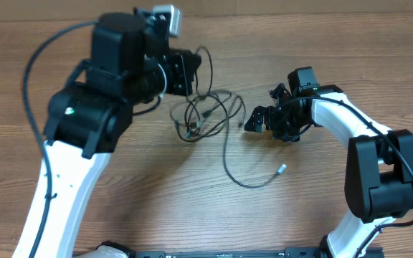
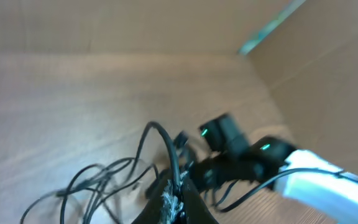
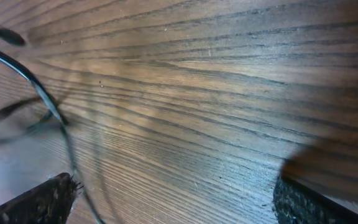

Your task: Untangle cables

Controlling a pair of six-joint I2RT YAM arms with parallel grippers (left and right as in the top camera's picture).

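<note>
Though blurred, cables [image 2: 172,155] in left jaws

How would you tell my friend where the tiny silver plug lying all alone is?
Look at the wooden table, then at the tangle of thin black cables in its middle. One cable loops out toward the near edge, and at its end sits the silver plug, alone on bare wood, away from the knot.

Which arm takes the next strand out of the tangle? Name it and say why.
Right. The right fingers stand open beside the cables, free to take a strand; the left fingers are shut on one, probably best as anchor.
</note>
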